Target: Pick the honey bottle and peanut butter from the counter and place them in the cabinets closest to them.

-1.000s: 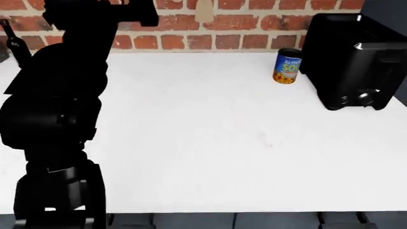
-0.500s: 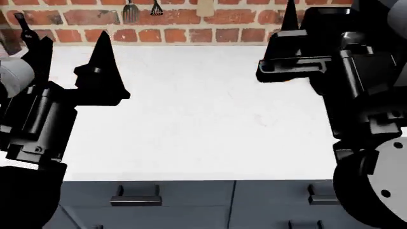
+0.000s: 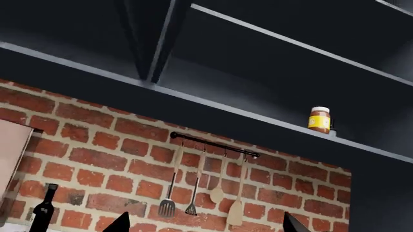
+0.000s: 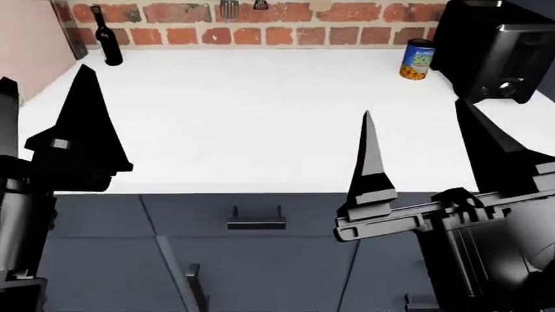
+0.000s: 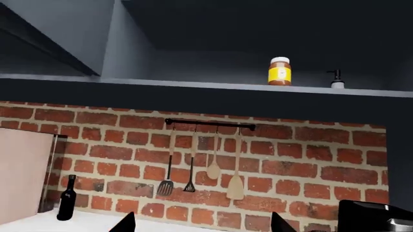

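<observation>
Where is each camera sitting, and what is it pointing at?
Head view: on the robot's head, looking down at the white counter; both grippers show, left gripper, right gripper.
Left wrist view: near the left gripper, tilted up at the dark cabinet shelf; fingertips show.
Right wrist view: likewise tilted up; fingertips show.
Both wrist views share the brown yellow-labelled jar.

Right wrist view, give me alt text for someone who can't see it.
A jar with a yellow label stands on an open dark cabinet shelf, beside a small pump bottle. Below, utensils hang on a brick wall, with a dark bottle on the counter.
</observation>
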You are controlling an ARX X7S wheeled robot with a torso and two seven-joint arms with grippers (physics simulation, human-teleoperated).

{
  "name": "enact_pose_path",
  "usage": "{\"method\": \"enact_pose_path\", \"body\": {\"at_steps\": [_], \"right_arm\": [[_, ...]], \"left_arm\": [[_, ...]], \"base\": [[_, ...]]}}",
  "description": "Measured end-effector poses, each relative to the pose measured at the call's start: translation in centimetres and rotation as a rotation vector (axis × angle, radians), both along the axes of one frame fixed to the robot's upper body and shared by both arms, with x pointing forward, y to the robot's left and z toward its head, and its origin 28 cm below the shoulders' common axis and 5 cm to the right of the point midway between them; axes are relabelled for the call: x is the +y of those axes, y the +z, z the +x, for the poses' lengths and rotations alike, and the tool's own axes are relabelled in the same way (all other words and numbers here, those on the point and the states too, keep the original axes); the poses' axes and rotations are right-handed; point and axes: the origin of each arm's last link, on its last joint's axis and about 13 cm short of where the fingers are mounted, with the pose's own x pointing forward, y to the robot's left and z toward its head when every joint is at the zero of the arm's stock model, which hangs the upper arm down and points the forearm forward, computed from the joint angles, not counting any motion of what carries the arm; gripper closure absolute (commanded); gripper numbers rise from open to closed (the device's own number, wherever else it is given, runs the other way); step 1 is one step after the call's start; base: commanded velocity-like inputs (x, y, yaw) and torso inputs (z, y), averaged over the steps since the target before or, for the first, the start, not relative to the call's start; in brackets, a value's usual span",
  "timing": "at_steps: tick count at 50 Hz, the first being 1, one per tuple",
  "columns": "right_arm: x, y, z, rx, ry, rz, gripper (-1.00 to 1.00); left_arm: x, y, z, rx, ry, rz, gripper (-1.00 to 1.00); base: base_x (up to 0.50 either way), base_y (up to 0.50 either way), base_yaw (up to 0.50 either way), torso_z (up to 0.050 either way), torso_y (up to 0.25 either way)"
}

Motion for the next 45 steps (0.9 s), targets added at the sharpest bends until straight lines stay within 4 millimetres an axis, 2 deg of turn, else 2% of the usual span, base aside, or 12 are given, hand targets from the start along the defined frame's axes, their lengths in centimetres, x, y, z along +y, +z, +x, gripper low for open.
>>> {"method": "enact_pose_path", "body": {"at_steps": [14, 45], "right_arm": [[0.3, -0.4, -0.8, -0.021, 0.027, -0.022, -1.00], [0.9, -1.2, -0.6, -0.018, -0.013, -0.095, -1.00]], "left_arm": [[0.0, 0.0, -0.4, -0.004, -0.003, -0.004, -1.00], [0.0, -0.1, -0.5, -0.001, -0.015, -0.007, -1.00]], "base": [[0.00, 0.50, 0.00, 0.000, 0.000], [0.00, 0.50, 0.00, 0.000, 0.000]]}}
